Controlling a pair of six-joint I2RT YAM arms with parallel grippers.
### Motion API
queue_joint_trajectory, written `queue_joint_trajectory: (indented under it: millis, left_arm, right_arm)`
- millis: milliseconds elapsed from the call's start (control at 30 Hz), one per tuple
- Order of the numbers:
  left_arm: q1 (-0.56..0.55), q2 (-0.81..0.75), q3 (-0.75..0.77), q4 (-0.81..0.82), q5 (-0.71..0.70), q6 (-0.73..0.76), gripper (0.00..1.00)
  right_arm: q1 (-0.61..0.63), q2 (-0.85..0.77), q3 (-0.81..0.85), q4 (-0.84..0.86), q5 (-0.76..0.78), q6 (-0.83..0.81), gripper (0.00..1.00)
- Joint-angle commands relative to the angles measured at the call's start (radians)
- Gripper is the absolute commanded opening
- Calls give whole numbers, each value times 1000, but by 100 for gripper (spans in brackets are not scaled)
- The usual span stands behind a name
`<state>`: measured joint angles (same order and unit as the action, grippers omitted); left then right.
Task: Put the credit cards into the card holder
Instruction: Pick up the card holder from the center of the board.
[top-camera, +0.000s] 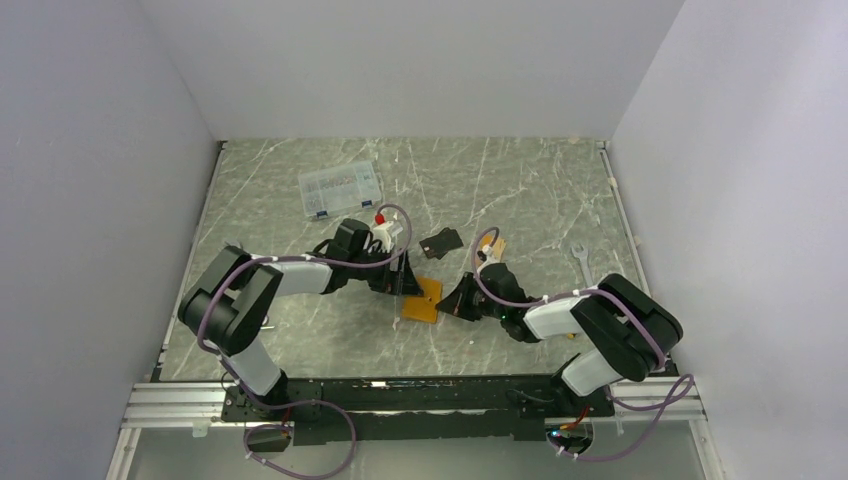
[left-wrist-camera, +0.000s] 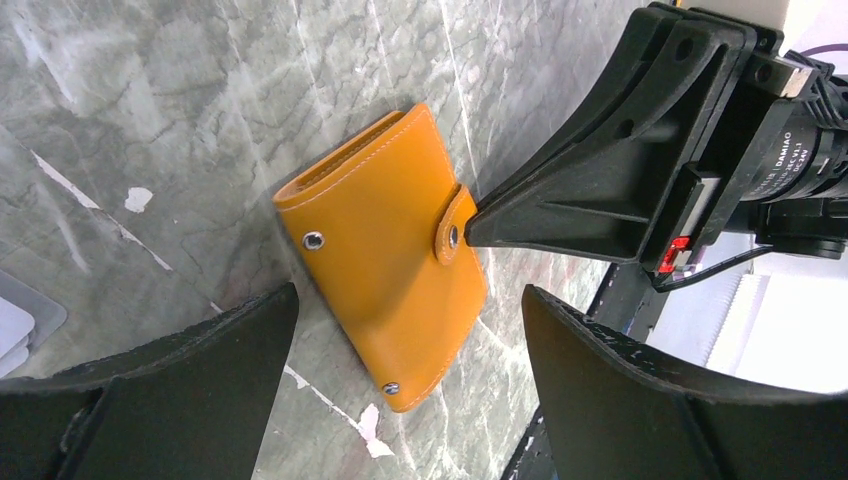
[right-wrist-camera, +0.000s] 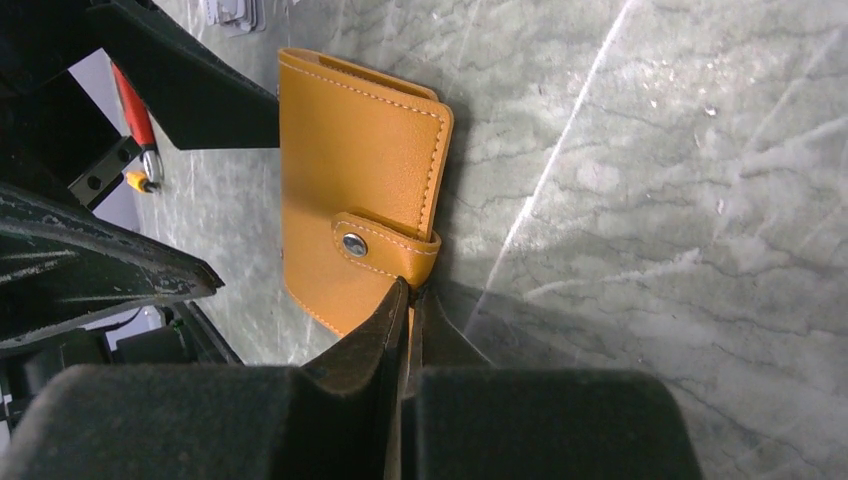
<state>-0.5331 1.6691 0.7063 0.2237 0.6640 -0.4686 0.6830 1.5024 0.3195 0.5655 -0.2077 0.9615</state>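
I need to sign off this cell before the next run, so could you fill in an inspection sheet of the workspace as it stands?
Surface: grey-green marble table, a few pale flecks.
Job's things: card holder lies closed with its snap tab fastened; black card and orange-tan card lie behind it, not inside.
Clutter: clear compartment box at back left; wrench at right.
Grippers: left gripper open, card holder just ahead of its fingers; right gripper shut, tips at the snap tab.
Cables: purple cables run along both arms.
Surroundings: plain white walls on three sides; nothing else seen.
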Motion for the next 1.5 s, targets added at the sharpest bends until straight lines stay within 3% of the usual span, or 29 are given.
queue_joint_trajectory:
  millis: [0, 433, 633, 833, 933, 1000, 1100, 1200, 1467]
  left_arm:
    - [-21, 47, -15, -32, -48, 1, 91]
    - [-44, 22, -19, 38, 71, -68, 76]
    - [-43, 17, -19, 30, 75, -33, 46]
    - [-33, 12, -7, 61, 104, -42, 31]
    - [-26, -17, 18, 47, 128, -28, 18]
    - [-14, -48, 38, 13, 131, -3, 12]
    - [7, -91, 101, -114, 102, 72, 6]
    - [38, -155, 188, -268, 58, 153, 0]
    - [114, -346, 439, -830, -56, 363, 0]
  right_arm:
    - [1, 39, -89, 28, 37, -10, 0]
    - [2, 244, -125, 147, 65, 31, 0]
    - [0, 161, -106, 100, 80, 12, 0]
    - [2, -24, -82, -46, 102, -44, 0]
    - [2, -140, -45, -166, 127, -81, 18]
    - [2, -220, -4, -263, 150, -108, 39]
    - [5, -345, 82, -428, 200, -155, 56]
    - [29, -421, 187, -577, 264, -190, 62]
    - [205, -390, 555, -825, 436, -228, 68]
